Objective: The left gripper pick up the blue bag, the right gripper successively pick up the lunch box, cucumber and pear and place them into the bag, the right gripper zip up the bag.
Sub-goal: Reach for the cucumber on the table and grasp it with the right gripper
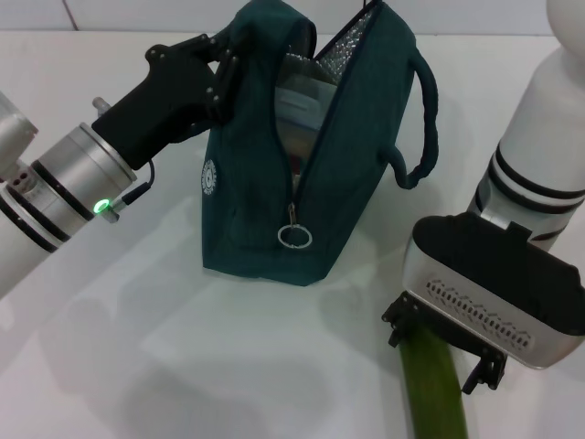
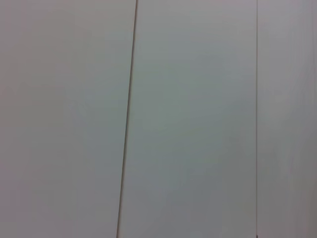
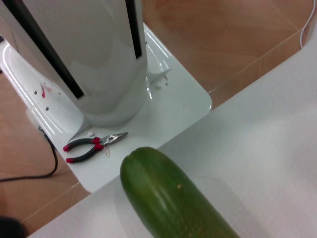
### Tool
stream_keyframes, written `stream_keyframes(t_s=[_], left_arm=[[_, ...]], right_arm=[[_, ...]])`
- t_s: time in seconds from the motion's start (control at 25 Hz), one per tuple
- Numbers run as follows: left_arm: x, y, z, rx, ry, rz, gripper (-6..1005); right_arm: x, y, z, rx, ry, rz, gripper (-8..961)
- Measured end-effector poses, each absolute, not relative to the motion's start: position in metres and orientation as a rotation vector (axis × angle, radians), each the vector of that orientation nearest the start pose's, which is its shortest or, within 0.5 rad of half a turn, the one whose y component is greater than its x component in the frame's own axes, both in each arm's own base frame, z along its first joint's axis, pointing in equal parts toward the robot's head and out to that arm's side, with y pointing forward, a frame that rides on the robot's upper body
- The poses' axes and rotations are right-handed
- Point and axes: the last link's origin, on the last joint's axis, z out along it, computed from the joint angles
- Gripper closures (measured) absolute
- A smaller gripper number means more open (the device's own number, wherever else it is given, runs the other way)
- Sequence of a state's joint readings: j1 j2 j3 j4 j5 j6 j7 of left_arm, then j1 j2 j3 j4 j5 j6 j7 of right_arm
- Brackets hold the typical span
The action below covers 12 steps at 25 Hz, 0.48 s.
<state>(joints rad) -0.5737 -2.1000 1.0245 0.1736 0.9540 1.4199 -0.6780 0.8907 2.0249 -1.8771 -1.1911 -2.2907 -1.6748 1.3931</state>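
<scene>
With the left gripper clamped on the open bag's far-left top, the right gripper was open around the cucumber near-right on the counter, and it probably next needed lifting over the opening.

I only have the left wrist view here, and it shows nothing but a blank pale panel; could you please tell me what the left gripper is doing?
Observer: The left gripper is clamped on the top edge of the blue bag, holding it upright on the white table.
Operator: Thank you. Is the bag unzipped?
Observer: Yes, the zipper is open, its ring pull hangs low, and the lunch box shows inside.
Operator: And where is the right gripper?
Observer: The right gripper is at the near right of the table, over the cucumber, which sticks out from under it.
</scene>
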Motion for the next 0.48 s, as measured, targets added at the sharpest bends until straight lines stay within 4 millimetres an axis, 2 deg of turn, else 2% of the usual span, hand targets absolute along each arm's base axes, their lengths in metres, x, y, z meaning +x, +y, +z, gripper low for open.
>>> stream_keyframes(t_s=[0.48], left_arm=[[-0.2345, 0.3493, -0.0275, -2.100, -0.365, -1.167, 948]], right_arm=[[0.1160, 0.3054, -0.0768, -3.079, -1.548, -0.937, 69]])
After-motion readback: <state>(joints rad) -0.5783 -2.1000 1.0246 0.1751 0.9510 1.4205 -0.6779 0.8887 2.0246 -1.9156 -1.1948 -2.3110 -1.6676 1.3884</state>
